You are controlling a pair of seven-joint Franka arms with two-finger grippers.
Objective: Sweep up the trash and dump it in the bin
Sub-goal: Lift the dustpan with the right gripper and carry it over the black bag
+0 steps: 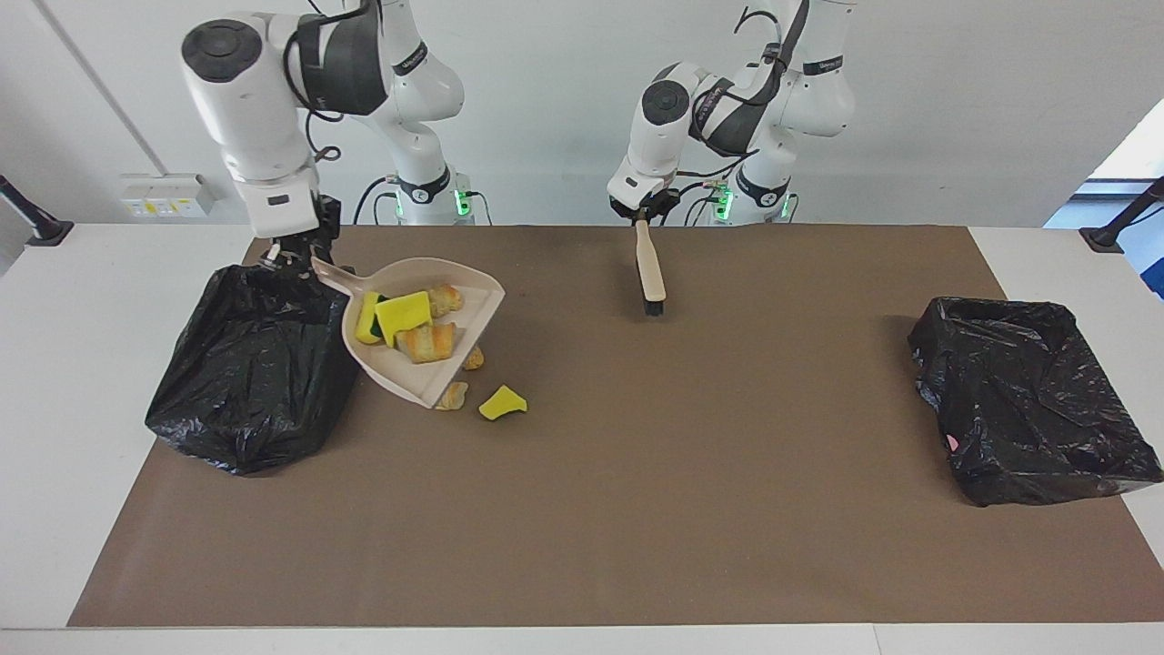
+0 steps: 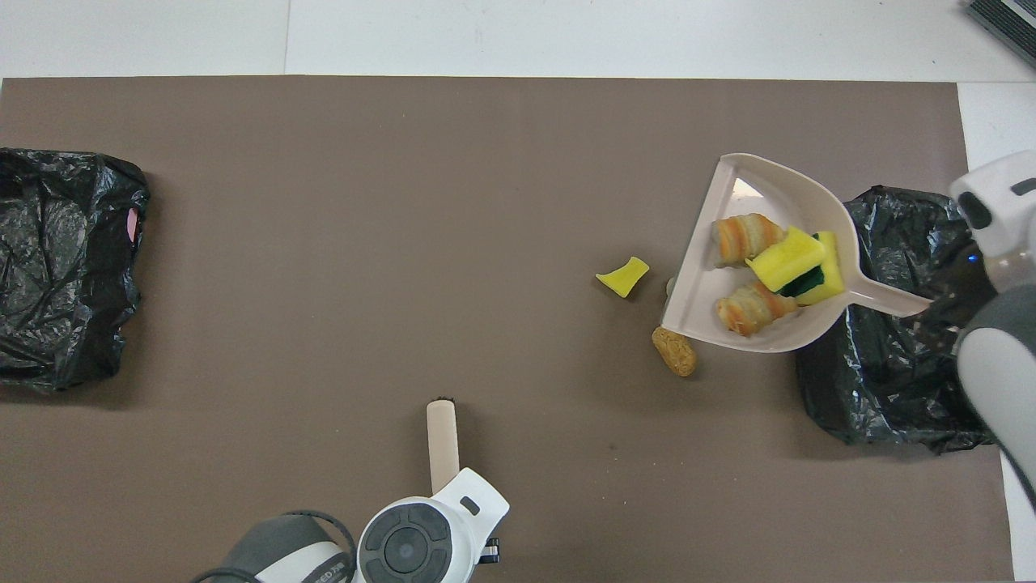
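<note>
My right gripper (image 1: 293,257) is shut on the handle of the beige dustpan (image 1: 409,377), held tilted beside the black bin (image 1: 245,373) at the right arm's end. Trash lies in the pan: yellow sponge chunks (image 1: 403,312) and tan pastry pieces (image 1: 426,341), also seen from overhead as sponge (image 2: 785,259) and pastry (image 2: 749,308). On the mat by the pan's lip lie a yellow chunk (image 1: 502,402) and pastry bits (image 1: 451,395), one partly under the lip. My left gripper (image 1: 643,216) is shut on the beige brush (image 1: 650,273), bristles down, over the mat near the robots.
A second black-bagged bin (image 1: 1028,400) stands at the left arm's end of the table. The brown mat (image 1: 691,509) covers most of the tabletop, with white table around it.
</note>
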